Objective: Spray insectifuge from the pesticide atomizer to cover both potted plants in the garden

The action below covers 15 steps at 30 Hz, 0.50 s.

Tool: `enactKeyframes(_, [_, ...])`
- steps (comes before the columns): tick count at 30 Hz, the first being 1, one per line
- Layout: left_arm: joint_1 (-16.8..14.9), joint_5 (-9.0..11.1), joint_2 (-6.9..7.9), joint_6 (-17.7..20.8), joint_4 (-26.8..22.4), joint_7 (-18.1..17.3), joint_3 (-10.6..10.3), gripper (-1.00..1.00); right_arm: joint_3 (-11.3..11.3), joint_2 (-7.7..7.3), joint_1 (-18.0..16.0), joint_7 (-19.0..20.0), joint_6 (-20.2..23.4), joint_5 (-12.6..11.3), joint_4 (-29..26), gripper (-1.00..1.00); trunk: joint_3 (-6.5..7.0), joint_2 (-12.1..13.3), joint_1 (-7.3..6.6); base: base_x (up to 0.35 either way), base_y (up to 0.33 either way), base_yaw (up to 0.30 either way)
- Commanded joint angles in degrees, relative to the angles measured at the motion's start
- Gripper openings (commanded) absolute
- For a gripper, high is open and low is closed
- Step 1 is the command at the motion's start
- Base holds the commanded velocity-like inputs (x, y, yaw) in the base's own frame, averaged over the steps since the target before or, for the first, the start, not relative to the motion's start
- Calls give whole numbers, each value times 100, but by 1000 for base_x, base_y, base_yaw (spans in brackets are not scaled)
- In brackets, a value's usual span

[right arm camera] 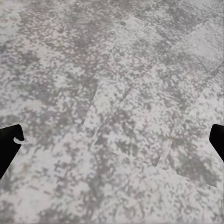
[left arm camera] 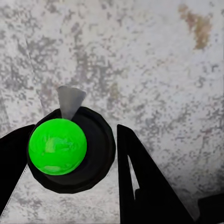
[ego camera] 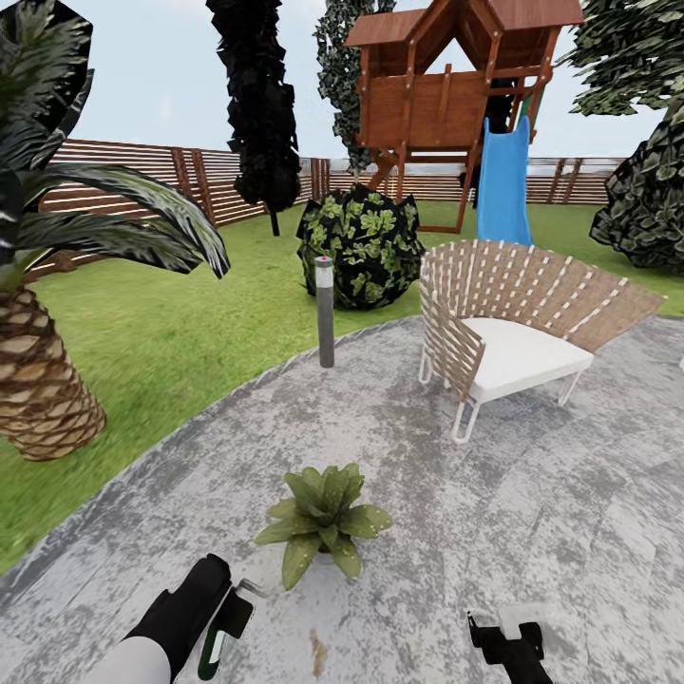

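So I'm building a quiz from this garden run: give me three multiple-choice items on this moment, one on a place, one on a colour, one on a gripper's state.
1. Where does the potted plant stand?
A. on the lawn
B. on the paved patio
C. on the chair

2. What colour is the slide?
A. blue
B. red
C. yellow

3. What is the left gripper doing?
A. hanging open and empty
B. shut on the pesticide atomizer
C. gripping the lamp post

Answers:
1. B: the plant's pot sits on the grey patio, in front of the robot's arms.
2. A: the chute under the wooden playhouse is blue.
3. B: the left wrist view shows the atomizer, bright green top in a dark body, between the black fingers.
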Motion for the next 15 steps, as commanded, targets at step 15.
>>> enactKeyframes(15, [-3,-58,-20,2,-38,-51,-5,-100,51,0,-3,-22,-18,-40,4,100,11,-2,-1,-35,198,-198])
